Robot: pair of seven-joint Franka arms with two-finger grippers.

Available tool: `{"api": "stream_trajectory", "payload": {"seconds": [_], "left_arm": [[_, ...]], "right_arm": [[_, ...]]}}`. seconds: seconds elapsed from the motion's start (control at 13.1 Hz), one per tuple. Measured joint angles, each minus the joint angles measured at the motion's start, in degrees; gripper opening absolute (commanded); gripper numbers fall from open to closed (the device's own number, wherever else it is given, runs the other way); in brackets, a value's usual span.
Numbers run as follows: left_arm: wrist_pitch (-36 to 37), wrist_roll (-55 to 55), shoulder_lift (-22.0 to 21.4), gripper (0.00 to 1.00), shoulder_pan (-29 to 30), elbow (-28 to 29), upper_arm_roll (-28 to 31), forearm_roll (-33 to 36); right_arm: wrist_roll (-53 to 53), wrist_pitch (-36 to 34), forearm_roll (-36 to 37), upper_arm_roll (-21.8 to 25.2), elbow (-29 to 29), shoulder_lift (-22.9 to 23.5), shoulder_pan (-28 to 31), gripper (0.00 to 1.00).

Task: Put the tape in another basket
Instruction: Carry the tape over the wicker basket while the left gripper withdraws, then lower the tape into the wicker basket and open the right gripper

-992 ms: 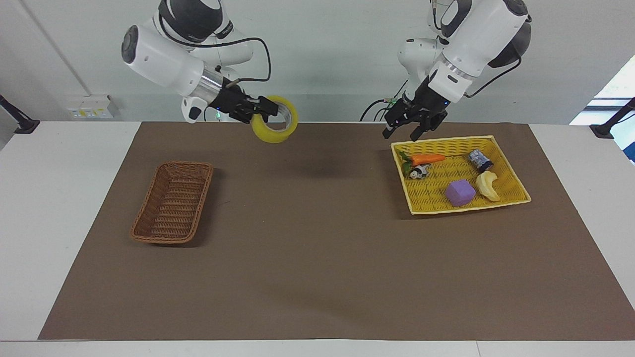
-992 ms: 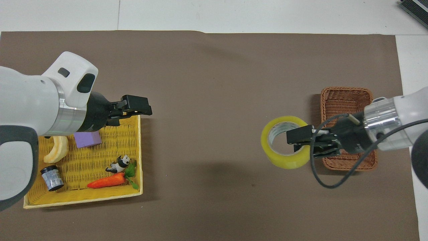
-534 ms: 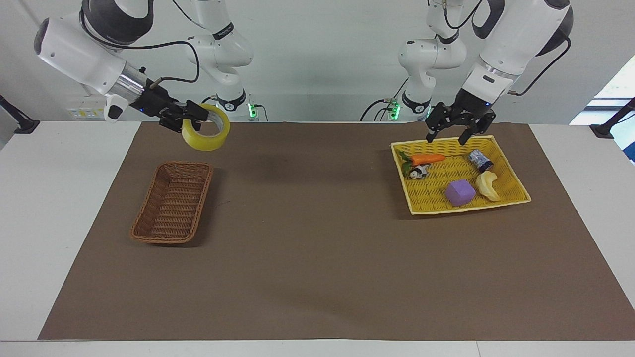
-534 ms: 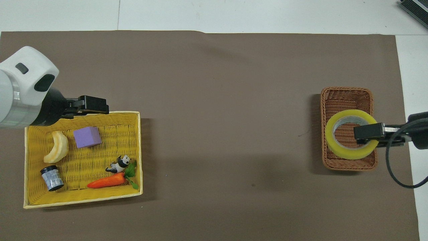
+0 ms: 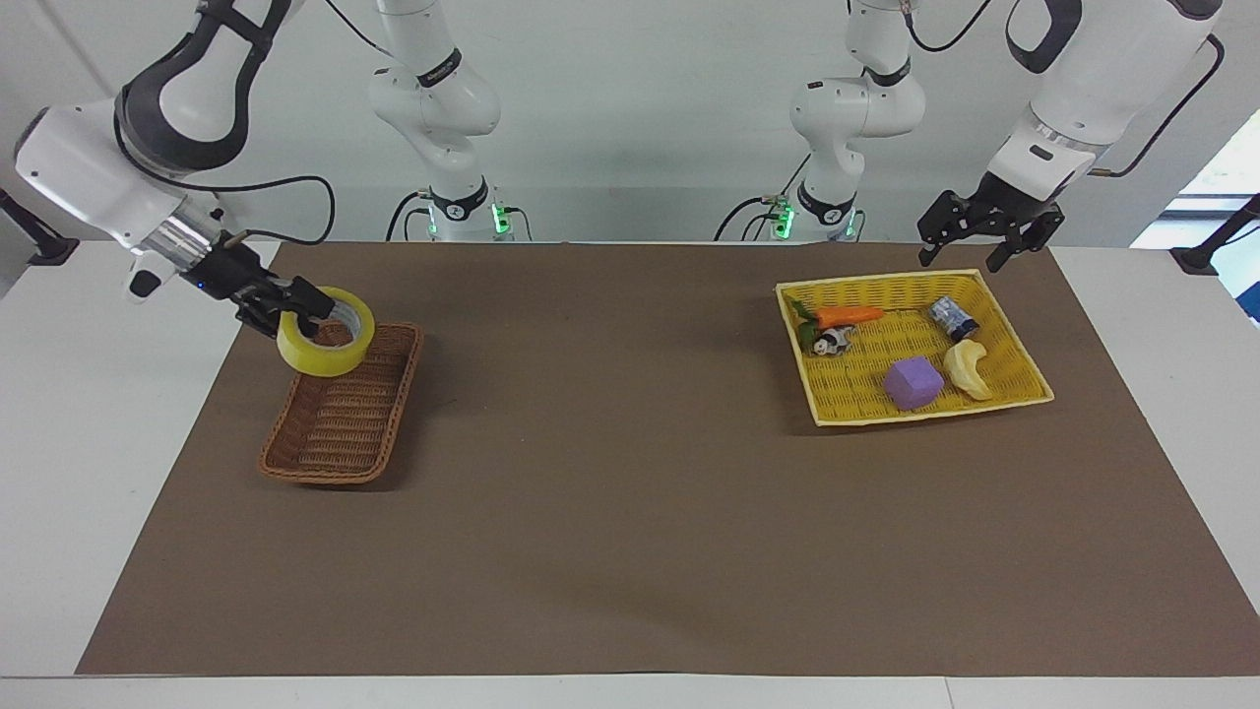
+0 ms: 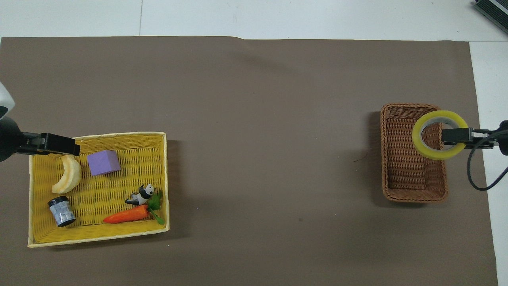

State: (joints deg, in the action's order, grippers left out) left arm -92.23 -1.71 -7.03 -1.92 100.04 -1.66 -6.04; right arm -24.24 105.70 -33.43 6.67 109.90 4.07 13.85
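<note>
Hanging in the air over the basket [image 5: 340, 414], the tape [image 5: 326, 344] is held by the right gripper [image 5: 295, 307]. The gripper's fingers pinch the wall of the roll, one inside the hole and one outside. The roll is tilted only a little, so its hole points mostly up. From the overhead view it sits over the corner of the basket on the side farther from the robots, toward the right arm's end of the table. It is not down in the basket yet.

The basket is long and thin. Its long side runs from near the robots to far from them.

The left gripper [image 5: 987, 234] is up over the edge of the yellow tray [image 5: 1024, 394] that is farthest from the robots. Its fingers are spread wide and hold nothing. In the tray lie a carrot [image 5: 847, 316], a small panda [image 5: 833, 341], a purple block [image 5: 913, 382], a pale banana toy [image 5: 968, 368] and a little can [image 5: 952, 318].

Both the basket and the tray rest on a big brown mat [image 5: 630, 492]. The mat covers a white table [image 5: 59, 394]. A plain pale wall [image 5: 630, 118] stands past the robots.
</note>
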Motion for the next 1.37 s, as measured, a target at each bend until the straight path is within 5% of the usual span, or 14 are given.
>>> {"api": "stream_trajectory", "payload": {"seconds": [0.46,0.84,1.37], "left_arm": [[1.09,0.01,-0.06,1.00,0.01,-2.61,0.68,5.76],[7.57,0.12,2.11,1.00,0.23,-8.18,0.99,6.50],[8.34,0.11,2.68,1.00,1.38,-8.38,1.07,6.52]], "right_arm": [[-6.91,4.65,-3.68,-0.35,0.45,7.07,-0.01,0.00],[-17.41,6.20,-3.63,-0.07,3.13,9.93,1.92,0.00],[-18.32,8.31,-2.11,-0.46,3.71,10.47,1.59,0.00]]}}
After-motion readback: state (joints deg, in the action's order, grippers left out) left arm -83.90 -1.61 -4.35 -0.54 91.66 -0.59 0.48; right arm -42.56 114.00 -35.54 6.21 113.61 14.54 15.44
